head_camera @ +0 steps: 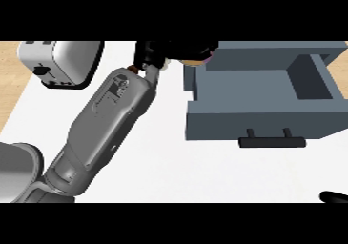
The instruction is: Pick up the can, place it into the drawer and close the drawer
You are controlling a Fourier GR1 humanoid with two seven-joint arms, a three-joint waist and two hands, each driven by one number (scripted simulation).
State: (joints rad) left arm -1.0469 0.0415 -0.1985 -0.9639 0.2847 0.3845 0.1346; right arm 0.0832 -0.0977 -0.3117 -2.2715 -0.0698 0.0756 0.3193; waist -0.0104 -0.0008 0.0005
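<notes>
- A silver toaster (60, 64) with a black side is seen at 10 o'clock on the table, just beside the left forearm (106, 124); contact cannot be told.
- The forearm is laid across the table from 7 to 12 o'clock, between the toaster and the drawer.
- A blue-grey drawer (261, 124) is seen pulled open at 2 o'clock, with a black handle (271, 141) on its 6 o'clock face.
- The left hand (169, 50) is seen at 12 o'clock, clenched round the can.
- The can (193, 61) is mostly hidden by the hand. Only a tan rounded part shows, at the hand's 4 o'clock edge by the drawer's 10 o'clock corner. Whether it is past the rim cannot be told.
- Only a black tip of the right hand (337, 196) is seen, at 4 o'clock by the edge; its state cannot be told.
- The table (169, 167) is plain white; a light wood floor (7, 71) is seen past its 9 o'clock edge.
</notes>
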